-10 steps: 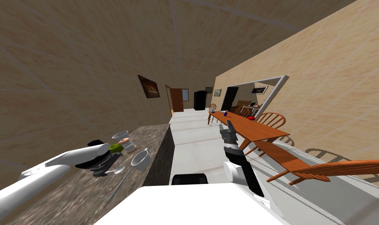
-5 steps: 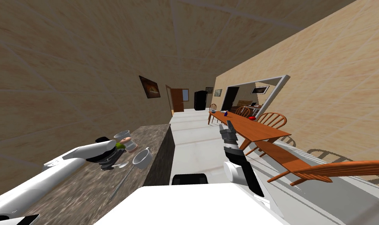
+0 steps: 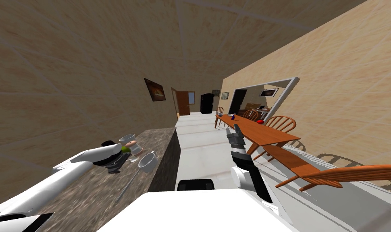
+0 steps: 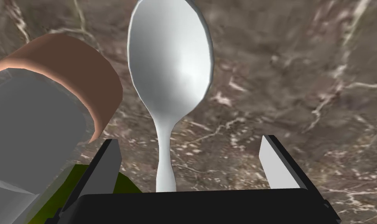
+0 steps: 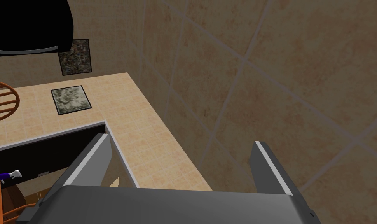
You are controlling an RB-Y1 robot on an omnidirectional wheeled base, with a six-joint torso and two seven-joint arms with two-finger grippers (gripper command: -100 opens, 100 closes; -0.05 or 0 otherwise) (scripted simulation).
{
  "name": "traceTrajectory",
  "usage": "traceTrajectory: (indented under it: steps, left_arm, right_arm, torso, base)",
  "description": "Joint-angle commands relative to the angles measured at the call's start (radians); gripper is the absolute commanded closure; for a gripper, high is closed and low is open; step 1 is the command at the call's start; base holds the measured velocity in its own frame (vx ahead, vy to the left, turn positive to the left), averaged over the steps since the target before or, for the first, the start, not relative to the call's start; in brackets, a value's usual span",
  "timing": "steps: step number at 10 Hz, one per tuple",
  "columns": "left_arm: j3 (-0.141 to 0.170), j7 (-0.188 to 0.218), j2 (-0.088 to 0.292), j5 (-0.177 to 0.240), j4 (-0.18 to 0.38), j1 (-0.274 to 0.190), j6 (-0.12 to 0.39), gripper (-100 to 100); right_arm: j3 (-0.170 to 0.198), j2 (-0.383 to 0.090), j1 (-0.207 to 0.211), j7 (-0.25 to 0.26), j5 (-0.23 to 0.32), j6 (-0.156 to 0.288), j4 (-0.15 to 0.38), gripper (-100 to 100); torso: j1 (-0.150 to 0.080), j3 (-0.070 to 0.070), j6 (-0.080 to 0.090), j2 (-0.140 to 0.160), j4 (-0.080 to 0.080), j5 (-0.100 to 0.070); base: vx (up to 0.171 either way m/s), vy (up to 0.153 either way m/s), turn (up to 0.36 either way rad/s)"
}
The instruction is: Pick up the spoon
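Observation:
A white spoon (image 4: 170,70) lies flat on the brown marbled counter (image 4: 300,77). Its neck runs between the fingers of my left gripper (image 4: 188,140), which is open, and its bowl lies just beyond the fingertips. In the head view the spoon's handle is hidden by the left gripper (image 3: 115,165), which hovers low over the counter (image 3: 82,197). My right gripper (image 3: 236,129) is held up over the floor, away from the counter, and its fingers stand open on nothing (image 5: 180,140).
A jar with a brown lid (image 4: 44,97) lies close beside one left finger, with a green thing (image 4: 86,182) under it. A white cup (image 3: 147,162) and a pale bowl (image 3: 127,139) stand nearby. The counter's edge (image 3: 166,161) drops to the floor. A wooden table (image 3: 259,133) stands right.
My left arm has reached further forward along the counter, bringing the gripper over the spoon's neck and nearer the jar. The right arm has not moved.

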Motion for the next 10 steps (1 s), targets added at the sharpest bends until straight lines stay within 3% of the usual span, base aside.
traceTrajectory:
  steps: [1,2,9,10]
  left_arm:
    - [0.009,-0.008,-0.031,-0.05,0.05,-0.05,0.001,-100]
    - [0.009,-0.008,-0.031,-0.064,0.058,-0.072,0.001,-100]
    - [0.009,-0.008,-0.031,-0.064,0.058,-0.072,0.001,-100]
    - [0.007,-0.007,-0.051,-0.082,0.073,-0.072,-0.03,-100]
  right_arm:
    - [0.0,0.0,0.0,0.0,0.0,0.0,0.0,0]
    - [0.0,0.0,0.0,0.0,0.0,0.0,0.0,0]
    - [0.0,0.0,0.0,0.0,0.0,0.0,0.0,0]
    - [0.0,0.0,0.0,0.0,0.0,0.0,0.0,0]
  torso:
    - [0.0,0.0,0.0,0.0,0.0,0.0]
    - [0.0,-0.001,0.0,-0.002,0.0,0.0]
    - [0.001,-0.001,-0.001,-0.002,-0.001,0.0]
    - [-0.001,0.0,-0.001,0.0,0.0,0.0]
  base:
    - [-0.007,0.006,0.021]
    - [-0.011,-0.002,-0.001]
    - [0.0,0.002,0.006]
    - [-0.014,-0.011,-0.035]
